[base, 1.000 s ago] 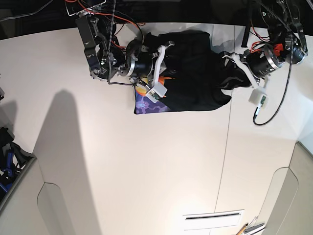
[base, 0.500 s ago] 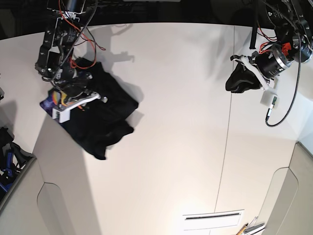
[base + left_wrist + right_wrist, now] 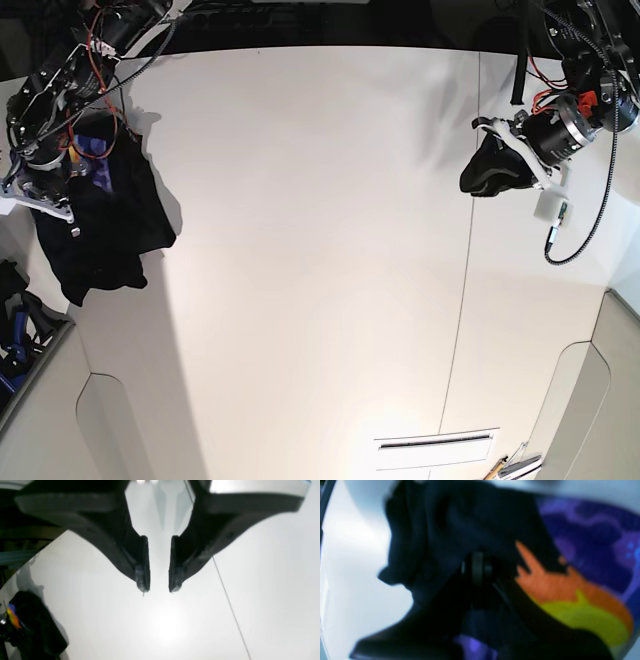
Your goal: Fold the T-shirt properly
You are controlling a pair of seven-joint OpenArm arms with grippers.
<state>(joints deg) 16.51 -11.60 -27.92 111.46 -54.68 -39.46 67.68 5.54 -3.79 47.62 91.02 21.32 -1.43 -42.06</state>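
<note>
Shirt [image 3: 105, 215] hangs folded at nine o'clock over the tabletop [image 3: 320, 250], gripped by our closed right claw [image 3: 45, 195]; our left claw [image 3: 158, 588] stands parted, empty, at two o'clock.

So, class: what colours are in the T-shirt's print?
Orange and yellow on blue-purple; the T-shirt shows it best in the right wrist view.

Left claw [image 3: 159, 590] up around 2 o'clock, jaws parted with nothing between them. Right claw [image 3: 42, 190] out at 9 o'clock, clamped tight on black cloth.
</note>
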